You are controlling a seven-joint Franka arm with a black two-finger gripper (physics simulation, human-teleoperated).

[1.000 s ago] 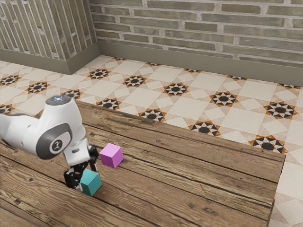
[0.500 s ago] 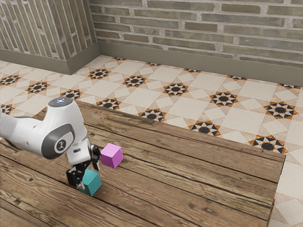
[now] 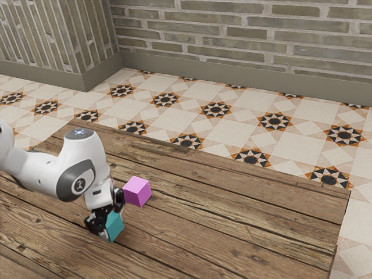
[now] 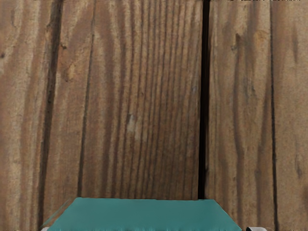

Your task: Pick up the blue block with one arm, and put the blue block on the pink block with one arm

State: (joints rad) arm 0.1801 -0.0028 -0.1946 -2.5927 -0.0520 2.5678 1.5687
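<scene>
The blue block [image 3: 115, 225] apparently in the end effector [image 3: 106, 223], near pink block [image 3: 137, 191]

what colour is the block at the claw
The block is teal, clearest in the wrist view.

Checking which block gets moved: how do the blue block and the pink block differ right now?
The blue block is teal, the pink block magenta-pink. The blue block sits under the gripper, partly hidden; the pink block stands apart, fully exposed. Both are similar-sized cubes.
</scene>
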